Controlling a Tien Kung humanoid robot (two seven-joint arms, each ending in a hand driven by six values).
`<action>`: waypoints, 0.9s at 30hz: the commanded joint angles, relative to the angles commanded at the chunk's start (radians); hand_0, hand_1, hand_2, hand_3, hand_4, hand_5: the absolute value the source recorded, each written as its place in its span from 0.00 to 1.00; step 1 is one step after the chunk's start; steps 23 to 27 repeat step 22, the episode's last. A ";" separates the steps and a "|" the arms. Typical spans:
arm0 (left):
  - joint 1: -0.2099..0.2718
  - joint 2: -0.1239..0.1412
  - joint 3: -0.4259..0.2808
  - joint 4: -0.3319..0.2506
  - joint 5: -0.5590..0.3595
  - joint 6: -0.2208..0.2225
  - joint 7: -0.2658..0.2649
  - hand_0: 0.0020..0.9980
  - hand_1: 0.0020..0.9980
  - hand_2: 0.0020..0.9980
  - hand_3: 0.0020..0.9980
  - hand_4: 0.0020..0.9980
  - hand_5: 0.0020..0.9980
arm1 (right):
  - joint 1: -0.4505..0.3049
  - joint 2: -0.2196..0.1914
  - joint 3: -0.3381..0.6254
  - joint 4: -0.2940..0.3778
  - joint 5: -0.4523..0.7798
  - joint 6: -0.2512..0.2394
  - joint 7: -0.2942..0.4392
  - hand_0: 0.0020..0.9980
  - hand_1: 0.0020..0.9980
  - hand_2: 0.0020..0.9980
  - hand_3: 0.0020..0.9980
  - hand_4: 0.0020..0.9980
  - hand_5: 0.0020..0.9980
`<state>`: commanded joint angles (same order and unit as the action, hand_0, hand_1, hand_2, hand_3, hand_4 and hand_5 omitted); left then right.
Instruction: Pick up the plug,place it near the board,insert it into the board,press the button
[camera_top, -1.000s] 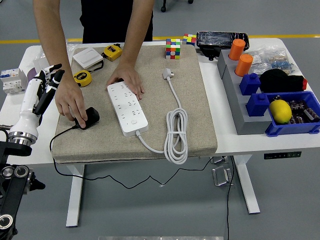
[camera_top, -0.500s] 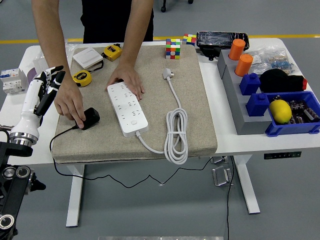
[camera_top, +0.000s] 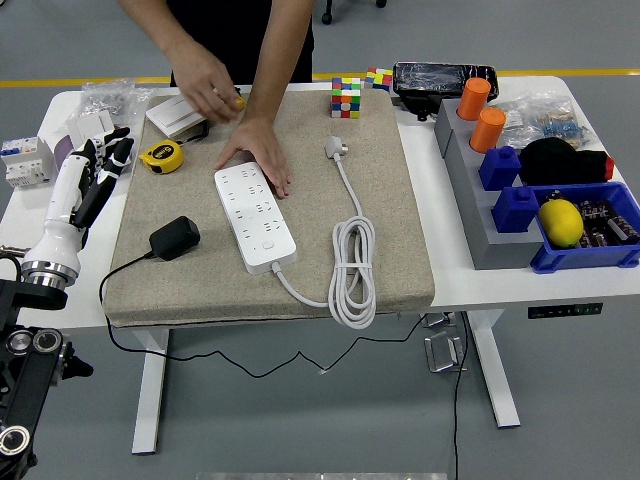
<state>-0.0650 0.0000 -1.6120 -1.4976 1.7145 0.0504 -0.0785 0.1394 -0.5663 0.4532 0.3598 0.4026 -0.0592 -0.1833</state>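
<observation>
A black plug adapter (camera_top: 174, 238) with a thin black cable lies on the left part of the beige mat (camera_top: 390, 230). The white power strip (camera_top: 256, 216) lies at the mat's middle, its coiled white cord (camera_top: 352, 265) to the right. My left hand (camera_top: 100, 165) hovers at the mat's left edge, fingers spread, holding nothing, a little up and left of the plug. A person at the far side rests one hand (camera_top: 258, 155) on the strip's far end; the other hand (camera_top: 207, 88) is lifted over the yellow tape measure at the back.
A yellow tape measure (camera_top: 162, 156), a white switch box (camera_top: 176, 116) and a breaker (camera_top: 24, 160) lie at the back left. Cubes (camera_top: 346, 97), orange cups (camera_top: 482, 115), blue blocks and a blue bin with a lemon (camera_top: 561, 221) fill the right side.
The person's hand has let go of the black plug and moved up to the back of the table. The plug stays on the mat. My left hand has hardly moved.
</observation>
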 joint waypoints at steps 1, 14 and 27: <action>0.000 0.000 0.000 0.000 0.000 0.000 0.000 0.82 0.86 0.81 0.80 1.00 1.00 | 0.001 -0.001 -0.009 0.000 -0.007 0.020 -0.011 0.80 0.76 0.74 0.76 1.00 1.00; 0.005 0.000 -0.017 -0.005 0.008 -0.011 0.006 0.82 0.86 0.80 0.80 1.00 1.00 | -0.003 0.034 -0.153 0.024 -0.286 0.010 -0.102 0.80 0.76 0.74 0.76 1.00 1.00; 0.002 0.000 -0.002 -0.010 0.026 -0.019 0.011 0.82 0.86 0.80 0.80 1.00 1.00 | -0.028 0.090 -0.189 0.027 -0.384 -0.042 -0.099 0.80 0.76 0.75 0.77 1.00 1.00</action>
